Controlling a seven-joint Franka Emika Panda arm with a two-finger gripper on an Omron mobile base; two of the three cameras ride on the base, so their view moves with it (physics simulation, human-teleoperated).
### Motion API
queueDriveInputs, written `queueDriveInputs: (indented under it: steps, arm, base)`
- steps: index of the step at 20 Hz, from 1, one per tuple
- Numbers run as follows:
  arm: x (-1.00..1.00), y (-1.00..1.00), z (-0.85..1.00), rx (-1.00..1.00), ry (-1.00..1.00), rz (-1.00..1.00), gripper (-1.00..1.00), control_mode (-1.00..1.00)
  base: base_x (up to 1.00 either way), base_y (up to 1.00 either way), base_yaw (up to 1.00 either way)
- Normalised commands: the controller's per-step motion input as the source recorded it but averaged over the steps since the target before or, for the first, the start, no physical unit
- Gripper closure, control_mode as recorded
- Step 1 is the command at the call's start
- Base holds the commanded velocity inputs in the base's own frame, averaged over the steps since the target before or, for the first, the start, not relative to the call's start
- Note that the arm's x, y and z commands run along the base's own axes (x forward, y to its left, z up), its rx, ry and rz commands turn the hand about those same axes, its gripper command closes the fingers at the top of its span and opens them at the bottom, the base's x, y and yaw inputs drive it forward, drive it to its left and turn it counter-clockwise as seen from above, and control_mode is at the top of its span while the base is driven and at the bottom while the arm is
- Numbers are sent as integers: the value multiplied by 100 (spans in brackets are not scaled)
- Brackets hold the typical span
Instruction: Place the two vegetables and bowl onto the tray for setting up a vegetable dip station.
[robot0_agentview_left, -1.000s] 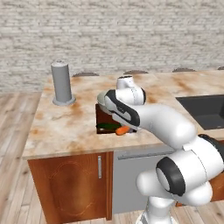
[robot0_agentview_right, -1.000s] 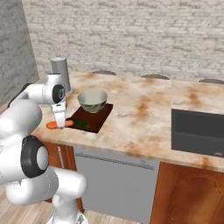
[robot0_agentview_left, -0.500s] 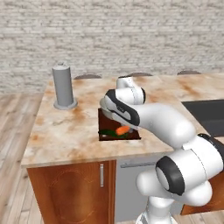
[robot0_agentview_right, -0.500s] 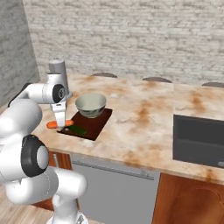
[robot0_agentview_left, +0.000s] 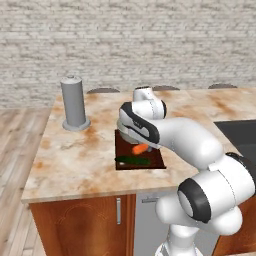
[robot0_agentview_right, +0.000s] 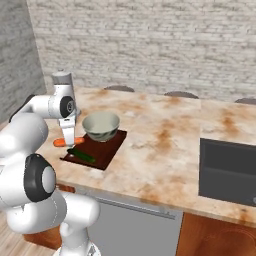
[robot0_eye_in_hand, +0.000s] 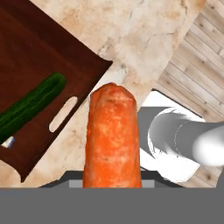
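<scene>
My gripper (robot0_agentview_right: 67, 139) is shut on the orange carrot (robot0_agentview_right: 60, 143), which it holds level just above the handle end of the dark wooden tray (robot0_agentview_right: 111, 148). From the hand, the carrot (robot0_eye_in_hand: 113, 135) stands up in front of the tray (robot0_eye_in_hand: 39, 65) corner and its slot. The slim green vegetable (robot0_agentview_right: 81, 156) lies on the tray near its front edge, also seen from the hand (robot0_eye_in_hand: 30, 105). The pale bowl (robot0_agentview_right: 101, 125) stands on the tray's far end. In the left base view the carrot (robot0_agentview_left: 140, 148) sits above the green vegetable (robot0_agentview_left: 133, 160) on the tray (robot0_agentview_left: 156, 161); my arm hides the bowl.
A tall grey cylinder (robot0_agentview_left: 74, 102) stands on the marble counter (robot0_agentview_left: 75, 155) left of the tray. A dark sink (robot0_agentview_right: 227, 170) is set into the counter at the right. The counter's front edge runs close to the tray, with wooden floor below.
The whole picture has shifted in both base views, so the base has moved. The carrot stays in my gripper at the tray's handle end; the bowl and green vegetable have not moved.
</scene>
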Motion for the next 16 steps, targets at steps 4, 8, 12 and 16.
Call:
queueDriveInputs:
  steps: [4, 8, 12, 16]
  arm:
    - [0, 0, 0, 0, 0, 0, 100, 100]
    - [0, 0, 0, 0, 0, 0, 100, 100]
    - [0, 0, 0, 0, 0, 0, 100, 100]
    - [0, 0, 0, 0, 0, 0, 100, 100]
  base:
    - [37, -13, 1]
    - [29, -11, 0]
    - [9, -4, 0]
    - [0, 0, 0]
